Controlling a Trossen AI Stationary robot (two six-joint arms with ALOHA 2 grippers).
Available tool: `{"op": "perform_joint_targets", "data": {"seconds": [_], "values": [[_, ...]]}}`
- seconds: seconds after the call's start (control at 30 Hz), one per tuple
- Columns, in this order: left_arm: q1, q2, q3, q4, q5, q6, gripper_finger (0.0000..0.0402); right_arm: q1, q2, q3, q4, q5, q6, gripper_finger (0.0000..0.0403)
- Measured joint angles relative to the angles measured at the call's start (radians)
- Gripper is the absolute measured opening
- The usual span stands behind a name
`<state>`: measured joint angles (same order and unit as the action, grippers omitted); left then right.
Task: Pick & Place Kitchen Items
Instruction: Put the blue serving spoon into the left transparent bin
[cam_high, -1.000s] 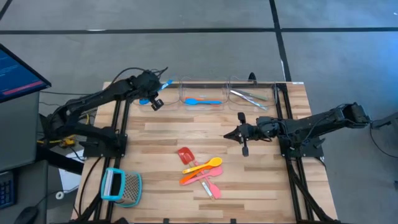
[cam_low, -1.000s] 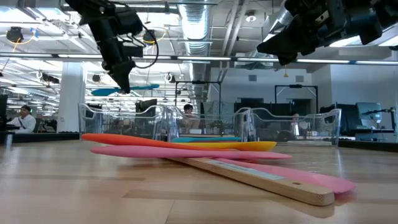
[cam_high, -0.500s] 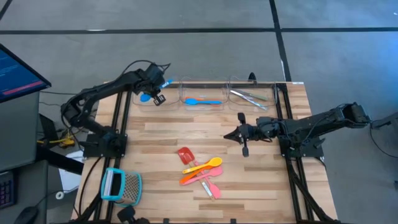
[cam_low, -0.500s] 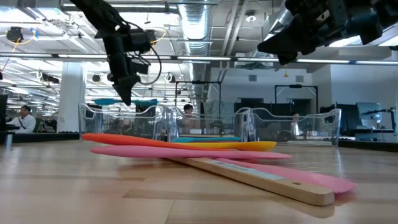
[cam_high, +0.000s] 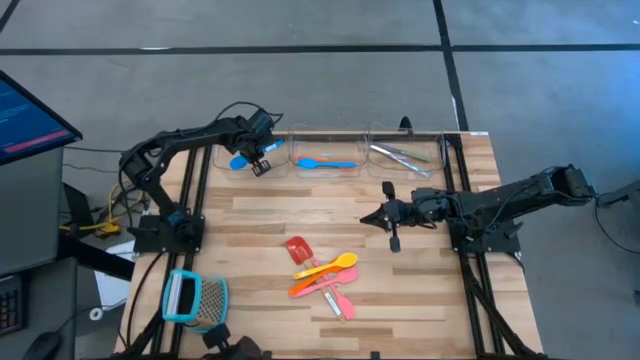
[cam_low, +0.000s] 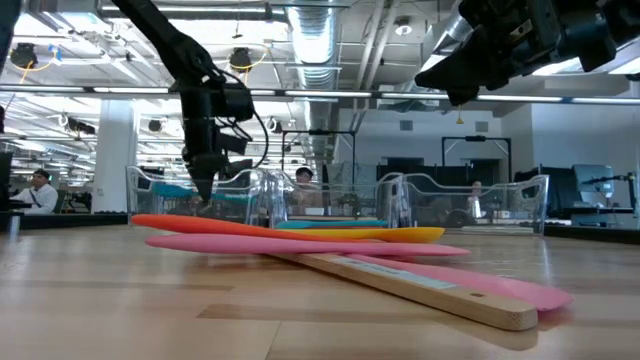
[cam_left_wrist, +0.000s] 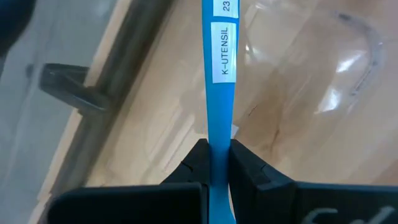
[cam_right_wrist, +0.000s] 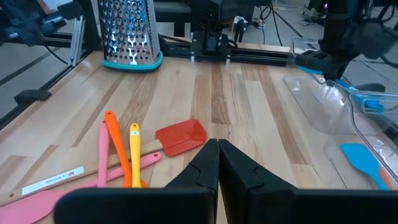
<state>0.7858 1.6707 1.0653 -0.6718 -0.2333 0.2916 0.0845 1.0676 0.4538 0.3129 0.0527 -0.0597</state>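
Observation:
My left gripper (cam_high: 262, 158) is shut on a blue utensil (cam_high: 238, 160) and sits low over the clear left bin (cam_high: 228, 150) at the table's far edge; in the low view the gripper (cam_low: 203, 188) stands between the bin walls. My right gripper (cam_high: 366, 217) hovers shut above the table's middle, holding nothing. On the wood lie a red-headed spatula (cam_high: 298, 249), a yellow spoon (cam_high: 336, 264), an orange utensil (cam_high: 308, 287) and a pink one (cam_high: 342, 301), crossing each other. A blue spoon (cam_high: 325, 162) lies in the middle bin, a silvery metal piece (cam_high: 400, 155) in the right bin. My left gripper pinches the blue utensil's slim labelled handle (cam_left_wrist: 217, 140) between its two fingers (cam_left_wrist: 198, 160). The fingers come steeply from above and lie across the handle. The head (cam_high: 236, 161) points toward the table's left. I cannot tell whether the utensil touches the bin floor.
A teal-framed metal grater (cam_high: 193, 298) stands at the near left corner. Three clear bins line the far edge, the right one (cam_high: 432, 143) beside the black frame rail. Bare wood (cam_high: 270, 215) stretches between the bins and the utensil pile.
My left gripper has come down with the blue utensil and drifted a little toward the table's right, tipping more steeply downward. The utensil, earlier held above the bin's rim, now sits down between the left bin's walls.

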Motion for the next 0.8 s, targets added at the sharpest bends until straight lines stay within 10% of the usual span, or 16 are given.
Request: {"op": "perform_joint_targets", "data": {"seconds": [0.8], "values": [[0.04, 0.128, 0.003, 0.063, 0.153, -0.011, 0.0008, 0.0, 0.0, 0.0, -0.021, 0.0, -0.002, 0.0001]]}}
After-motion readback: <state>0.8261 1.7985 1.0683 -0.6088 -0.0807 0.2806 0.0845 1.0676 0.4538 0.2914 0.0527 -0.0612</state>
